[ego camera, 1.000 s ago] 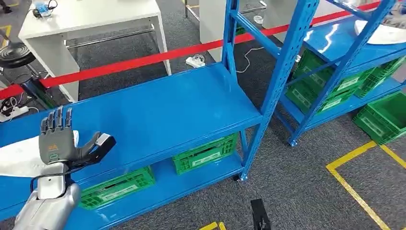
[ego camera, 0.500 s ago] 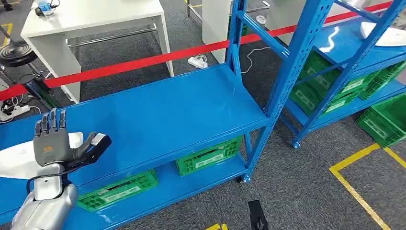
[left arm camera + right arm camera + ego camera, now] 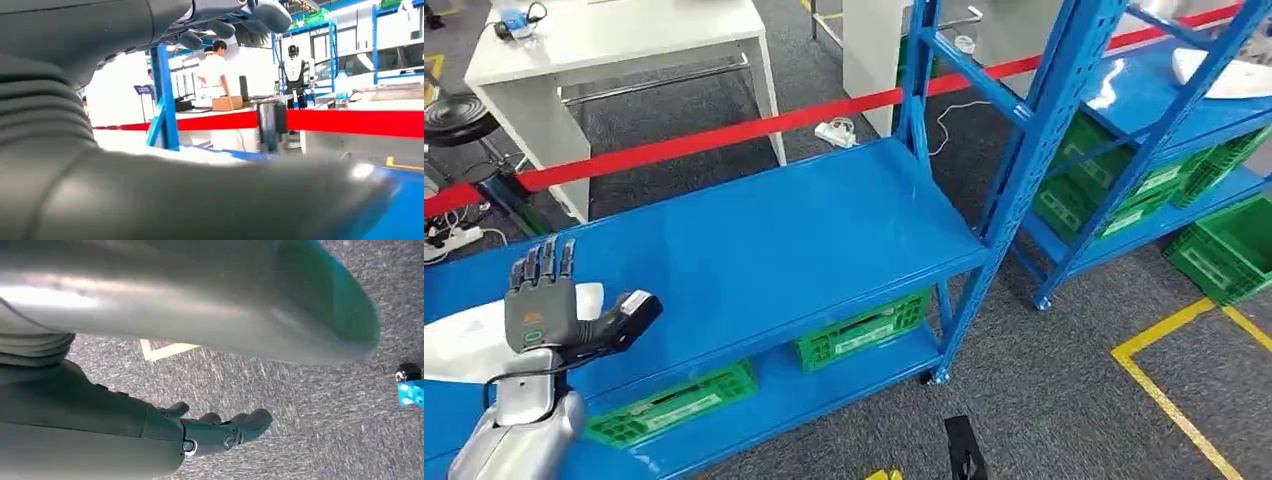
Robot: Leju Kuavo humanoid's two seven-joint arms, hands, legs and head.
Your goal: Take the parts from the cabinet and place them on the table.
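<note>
Reaching is the step in hand — the left hand [image 3: 546,312] is held open over the white part [image 3: 469,340] on the blue shelf [image 3: 764,230], nothing gripped. Next, fingers must be closed around it — gently.

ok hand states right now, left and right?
Left hand: open, fingers spread above the white part on the blue shelf, holding nothing.
Right hand: empty, fingers loosely curled over the floor; open.
</note>
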